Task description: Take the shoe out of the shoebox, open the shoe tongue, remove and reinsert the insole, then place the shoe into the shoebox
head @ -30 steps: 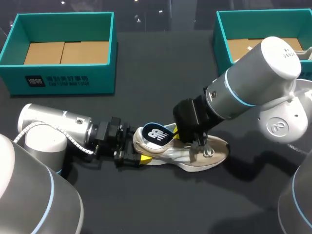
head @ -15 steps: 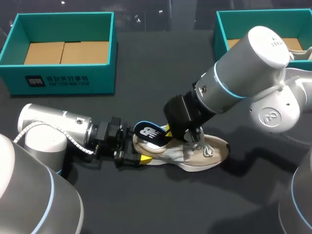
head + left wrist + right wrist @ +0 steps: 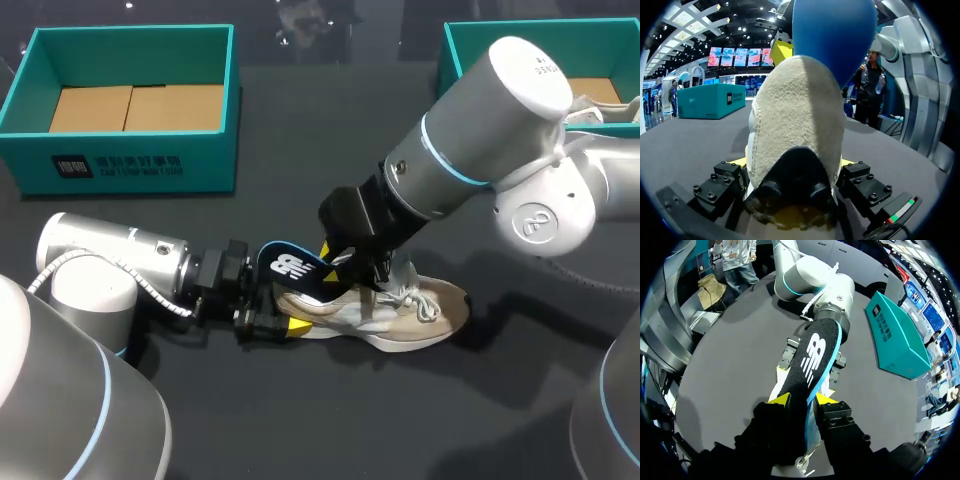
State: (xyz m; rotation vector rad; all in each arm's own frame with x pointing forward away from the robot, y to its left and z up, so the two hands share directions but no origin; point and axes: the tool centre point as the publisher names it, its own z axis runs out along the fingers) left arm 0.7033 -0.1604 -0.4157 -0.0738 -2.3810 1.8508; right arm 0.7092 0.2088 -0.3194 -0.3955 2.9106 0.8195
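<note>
- Mid-table, the shoe [image 3: 410, 312] lay on its sole, toe to the right.
- My left gripper [image 3: 290, 322] was clamped on its heel.
- My right gripper [image 3: 802, 400] pinched the insole [image 3: 290, 268], heel end lifted above the shoe.
- One shoebox [image 3: 130, 160] sat far left.

A white letter logo stands on the dark insole [image 3: 290, 268], and small white print, not readable, on the far left shoebox [image 3: 205, 165].

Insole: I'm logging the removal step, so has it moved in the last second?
Yes. The insole has risen further out of the shoe, shifting toward the left shoebox, held in the right gripper.
</note>
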